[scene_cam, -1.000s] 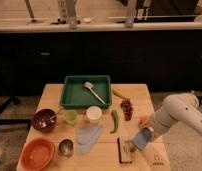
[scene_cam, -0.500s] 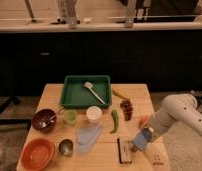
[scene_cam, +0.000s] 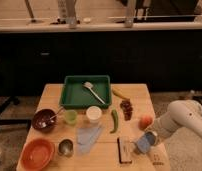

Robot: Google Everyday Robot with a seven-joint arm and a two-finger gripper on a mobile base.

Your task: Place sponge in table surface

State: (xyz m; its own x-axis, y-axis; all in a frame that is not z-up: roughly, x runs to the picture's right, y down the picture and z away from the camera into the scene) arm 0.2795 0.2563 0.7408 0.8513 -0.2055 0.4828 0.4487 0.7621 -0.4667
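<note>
A light blue sponge (scene_cam: pixel 145 142) sits tilted at the end of my gripper (scene_cam: pixel 148 139), low over the front right part of the wooden table (scene_cam: pixel 104 159). My white arm (scene_cam: pixel 183 120) reaches in from the right. The gripper is shut on the sponge, just right of a wooden-backed brush (scene_cam: pixel 125 149). I cannot tell whether the sponge touches the table.
A green tray (scene_cam: pixel 74 95) with a utensil stands at the back. Near the gripper are a peach (scene_cam: pixel 145 121), grapes (scene_cam: pixel 127 107), a green pepper (scene_cam: pixel 114 120) and a banana (scene_cam: pixel 119 93). To the left lie a blue cloth (scene_cam: pixel 88 136), cups, a can and bowls.
My gripper and the sponge have shifted slightly down and to the right. Nothing else has moved.
</note>
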